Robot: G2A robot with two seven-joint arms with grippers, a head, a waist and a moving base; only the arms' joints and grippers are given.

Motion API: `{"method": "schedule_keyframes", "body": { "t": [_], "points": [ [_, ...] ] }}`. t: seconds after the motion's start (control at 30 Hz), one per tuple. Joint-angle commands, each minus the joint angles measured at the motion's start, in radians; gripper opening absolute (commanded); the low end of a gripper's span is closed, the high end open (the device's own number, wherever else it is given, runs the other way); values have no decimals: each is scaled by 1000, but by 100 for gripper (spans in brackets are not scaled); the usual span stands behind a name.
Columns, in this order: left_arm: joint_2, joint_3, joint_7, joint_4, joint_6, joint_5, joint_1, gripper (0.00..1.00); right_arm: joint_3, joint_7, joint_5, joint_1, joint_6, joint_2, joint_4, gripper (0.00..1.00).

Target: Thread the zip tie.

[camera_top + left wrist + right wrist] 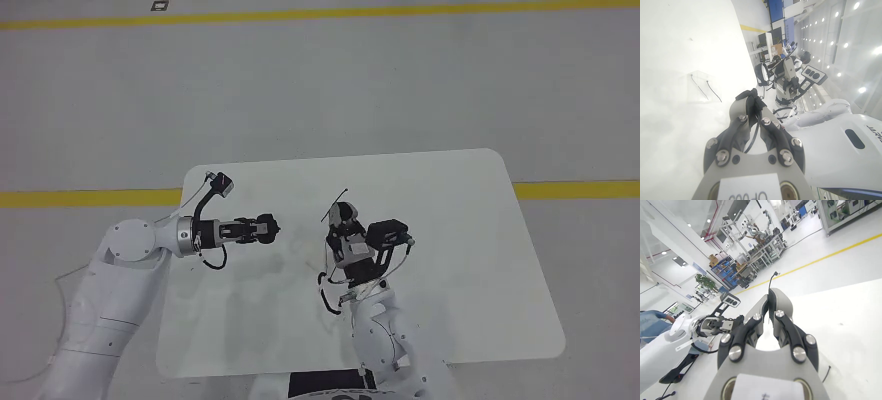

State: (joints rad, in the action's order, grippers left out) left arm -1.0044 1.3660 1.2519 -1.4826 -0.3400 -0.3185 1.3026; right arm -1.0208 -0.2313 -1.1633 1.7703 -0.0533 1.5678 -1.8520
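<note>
Right gripper (769, 298) up close, jaws pinched together on the zip tie (770, 282). The tie stands up out of the fingertips with its small head at the very top, well above the table (450, 300), and a short stub hangs below the pads. Across from it, the left gripper (753, 96) lies level over the table, pointing at the right one with a clear gap between them. Its jaws are together as well, on a thin black strand (757, 126) that runs up between the fingers to the tips. Whether that strand is a tie's tail or something else, I cannot tell from here. Two spare ties (714, 91) lie flat on the table, off to the side.

So, by my reading, this is the line-up stage: tie gripped and presented, nothing through the head yet. Next move looks like a fine one: bring the two grippers close, set a tail tip square to that tiny slot, and push straight. Any tilt in the tie and the tip will likely glance off the head.
</note>
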Motion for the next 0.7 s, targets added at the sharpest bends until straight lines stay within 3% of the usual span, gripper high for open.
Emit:
{"method": "schedule_keyframes", "body": {
  "t": [0.0,0.2,0.67],
  "points": [
    [0,0,0,0,0,0,0,0,31,-42,-7,-22,-22,-7,27,0],
    [0,0,0,0,0,0,0,0,109,-146,1,-72,-97,-31,89,0],
    [-1,0,-16,-2,0,-5,2,0,119,-149,11,-79,-99,-35,97,0]
  ]
}}
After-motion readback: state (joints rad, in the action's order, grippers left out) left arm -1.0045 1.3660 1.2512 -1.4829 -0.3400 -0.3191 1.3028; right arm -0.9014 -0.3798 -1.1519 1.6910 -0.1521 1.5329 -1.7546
